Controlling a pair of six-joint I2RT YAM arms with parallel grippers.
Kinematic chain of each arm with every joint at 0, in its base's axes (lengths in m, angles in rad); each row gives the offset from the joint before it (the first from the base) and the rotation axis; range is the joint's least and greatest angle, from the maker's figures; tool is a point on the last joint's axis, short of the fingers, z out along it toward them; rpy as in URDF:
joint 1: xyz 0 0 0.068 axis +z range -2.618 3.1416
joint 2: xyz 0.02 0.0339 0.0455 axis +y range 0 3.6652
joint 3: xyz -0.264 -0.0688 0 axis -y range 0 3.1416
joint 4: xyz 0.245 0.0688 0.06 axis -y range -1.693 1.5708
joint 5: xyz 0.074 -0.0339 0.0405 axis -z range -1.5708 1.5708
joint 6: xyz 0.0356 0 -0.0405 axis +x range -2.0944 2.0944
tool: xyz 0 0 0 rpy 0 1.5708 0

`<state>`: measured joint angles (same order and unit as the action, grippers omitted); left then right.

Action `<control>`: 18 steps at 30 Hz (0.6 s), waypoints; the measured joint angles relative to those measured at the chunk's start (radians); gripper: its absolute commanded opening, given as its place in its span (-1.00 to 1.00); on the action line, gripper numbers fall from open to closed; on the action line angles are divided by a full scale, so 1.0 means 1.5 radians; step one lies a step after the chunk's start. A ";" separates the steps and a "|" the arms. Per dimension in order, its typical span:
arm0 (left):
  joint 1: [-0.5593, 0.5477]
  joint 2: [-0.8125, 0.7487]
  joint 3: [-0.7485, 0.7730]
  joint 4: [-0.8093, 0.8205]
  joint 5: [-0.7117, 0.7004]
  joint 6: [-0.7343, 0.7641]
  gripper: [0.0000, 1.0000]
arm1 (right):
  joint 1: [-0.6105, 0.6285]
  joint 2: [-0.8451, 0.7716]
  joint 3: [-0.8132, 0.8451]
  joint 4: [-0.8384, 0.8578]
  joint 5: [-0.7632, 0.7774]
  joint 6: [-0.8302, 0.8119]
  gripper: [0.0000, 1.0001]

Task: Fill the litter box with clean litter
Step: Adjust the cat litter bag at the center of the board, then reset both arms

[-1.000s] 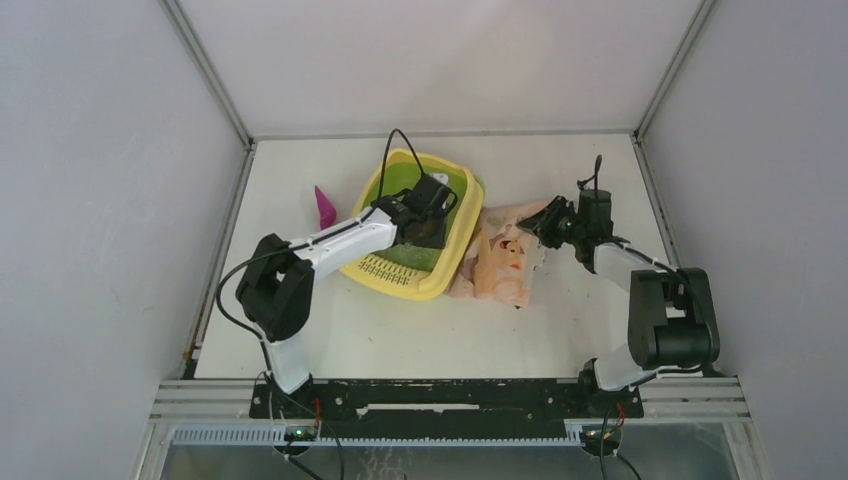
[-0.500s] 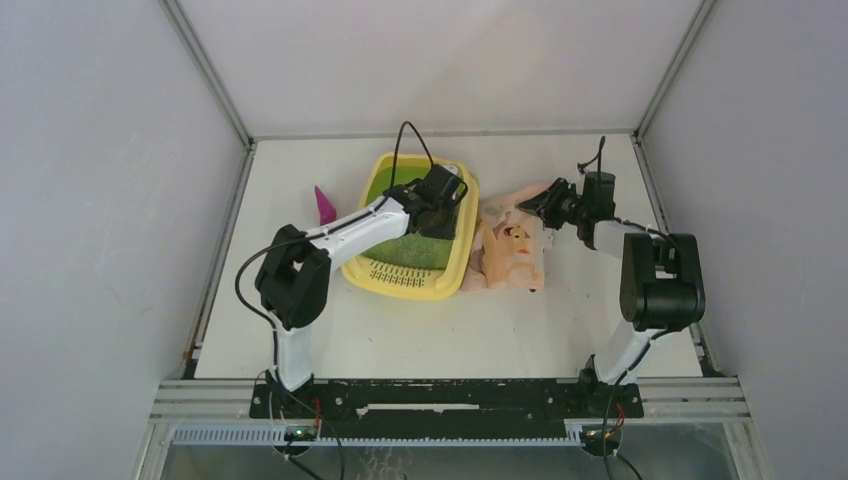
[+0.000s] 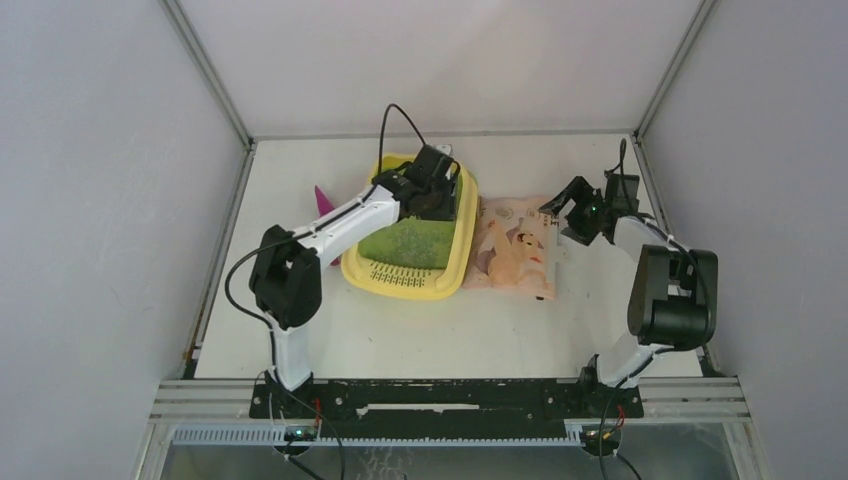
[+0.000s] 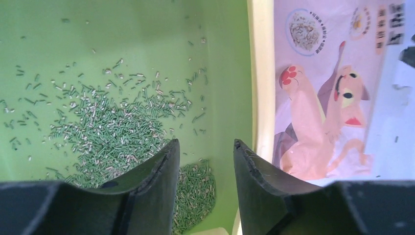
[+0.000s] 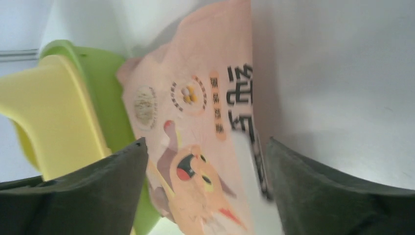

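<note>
- Litter box [image 3: 402, 290]: rounded-rect. smooth plastic tray w/ pale yellow rim, lime-green basin and a slotted grille at the near end. It sits on the white desk [image 3: 450, 330], left of centre.
- Litter [image 4: 112, 132]: short thin pellets, green mixed w/ pale ones. They lie loose in a thin patch on the basin floor and pile thicker toward the right wall; bare green plastic shows around them.
- Left gripper [image 4: 204, 149]: dark matte fingers parted w/ a moderate gap and nothing between them. It hovers over the basin's far end near the right wall.
- Bag [image 3: 515, 255]: peach-pink glossy film, lying flat and a bit creased right against the box's right side. Print has a cartoon cat, round inset pics and large dark Chinese characters, which are blurred in the right wrist view.
- Right gripper [image 5: 205, 147]: fingers spread wide, gripping nothing. It is above the bag's far right corner.
- Scoop [image 3: 323, 203]: magenta plastic, left of the box, mostly hidden by the left arm.
</note>
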<state>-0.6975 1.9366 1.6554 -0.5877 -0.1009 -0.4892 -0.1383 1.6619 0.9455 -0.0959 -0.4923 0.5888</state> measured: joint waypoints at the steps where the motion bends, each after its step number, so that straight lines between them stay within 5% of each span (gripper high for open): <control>1: 0.001 -0.006 0.000 -0.001 0.000 0.000 0.05 | -0.004 -0.010 0.000 -0.019 0.014 -0.007 0.99; 8: 0.004 -0.125 0.000 -0.008 -0.008 0.002 0.31 | -0.002 -0.172 -0.006 -0.152 0.136 -0.052 0.99; 9: 0.004 -0.145 0.000 -0.009 -0.012 0.003 0.41 | 0.000 -0.205 -0.008 -0.164 0.148 -0.057 0.99; 11: 0.004 -0.201 -0.003 -0.013 -0.025 0.007 0.98 | 0.008 -0.277 -0.013 -0.185 0.168 -0.065 0.98; 18: 0.004 -0.479 -0.146 -0.018 -0.106 -0.001 0.99 | 0.144 -0.514 -0.043 -0.243 0.200 -0.086 0.98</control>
<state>-0.6914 1.2186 1.4361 -0.6151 -0.2600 -0.4900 0.0780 0.8906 0.8810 -0.4610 -0.1925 0.4595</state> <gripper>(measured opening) 0.996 0.992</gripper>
